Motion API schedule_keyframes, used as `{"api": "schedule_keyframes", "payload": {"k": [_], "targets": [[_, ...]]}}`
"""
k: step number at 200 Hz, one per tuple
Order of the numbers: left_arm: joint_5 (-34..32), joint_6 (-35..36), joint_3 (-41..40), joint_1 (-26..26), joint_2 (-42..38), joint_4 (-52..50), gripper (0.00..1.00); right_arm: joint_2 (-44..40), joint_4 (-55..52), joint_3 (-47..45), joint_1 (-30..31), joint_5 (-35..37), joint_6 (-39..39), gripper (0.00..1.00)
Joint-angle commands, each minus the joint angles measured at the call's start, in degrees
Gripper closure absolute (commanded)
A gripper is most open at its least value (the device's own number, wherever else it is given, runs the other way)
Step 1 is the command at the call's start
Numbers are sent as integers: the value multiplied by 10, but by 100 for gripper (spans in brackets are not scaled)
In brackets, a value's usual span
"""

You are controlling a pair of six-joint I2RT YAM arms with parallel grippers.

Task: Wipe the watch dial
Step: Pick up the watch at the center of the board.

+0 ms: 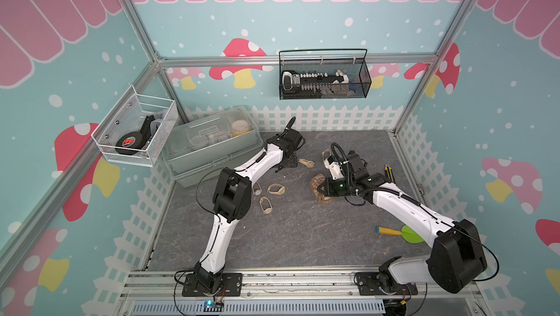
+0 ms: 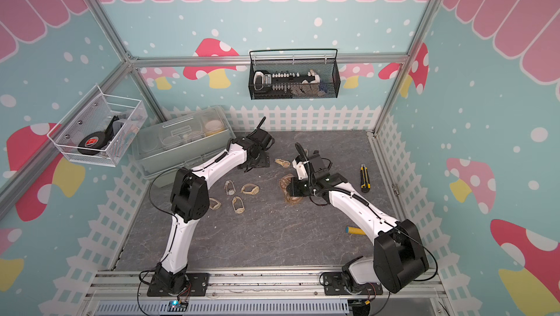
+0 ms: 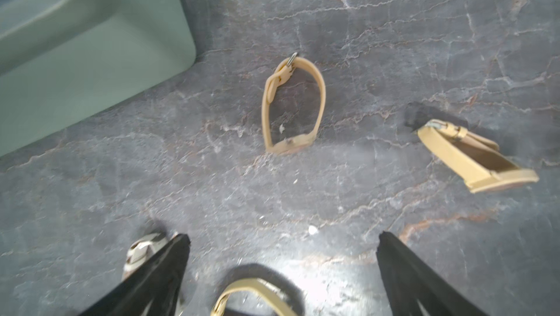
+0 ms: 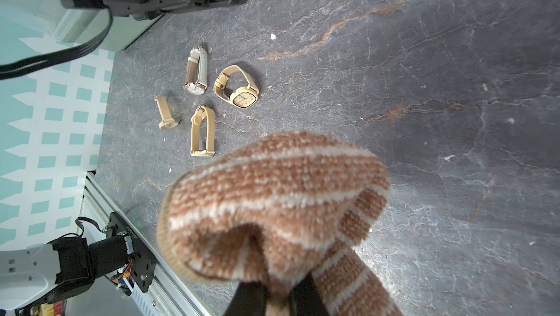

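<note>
Several beige watches lie on the grey floor. One watch [image 1: 306,163] [image 3: 292,105] rests past my left gripper, another [image 3: 475,160] beside it. A cluster nearer the front holds a square-dial watch [image 1: 276,189] [image 4: 239,93] and a white-strap watch [image 4: 197,72]. My left gripper [image 1: 285,164] [image 3: 283,238] hangs open above the floor between them, holding nothing. A beige strap [image 3: 251,294] shows on the floor below the gap. My right gripper [image 1: 325,188] [image 4: 277,287] is shut on a brown-and-cream striped cloth [image 1: 318,191] [image 4: 272,202], which droops over its fingers.
A grey-green lidded box [image 1: 212,148] stands left of my left arm. A yellow-black utility knife [image 1: 389,172] and a yellow-handled tool with a green disc [image 1: 400,232] lie on the right. A white basket [image 1: 136,129] and a black basket [image 1: 324,75] hang on the walls.
</note>
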Motion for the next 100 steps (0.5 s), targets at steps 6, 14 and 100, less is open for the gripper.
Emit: {"api": "schedule_keyframes", "payload": {"k": [6, 14, 100], "targets": [[-7, 14, 43, 1, 32, -7, 6, -5, -6, 5, 3, -9, 8, 100], [-5, 10, 51, 2, 40, -6, 6, -5, -6, 4, 2, -9, 8, 100], [24, -25, 130, 23, 110, -6, 10, -17, -6, -15, 2, -10, 16, 100]]}}
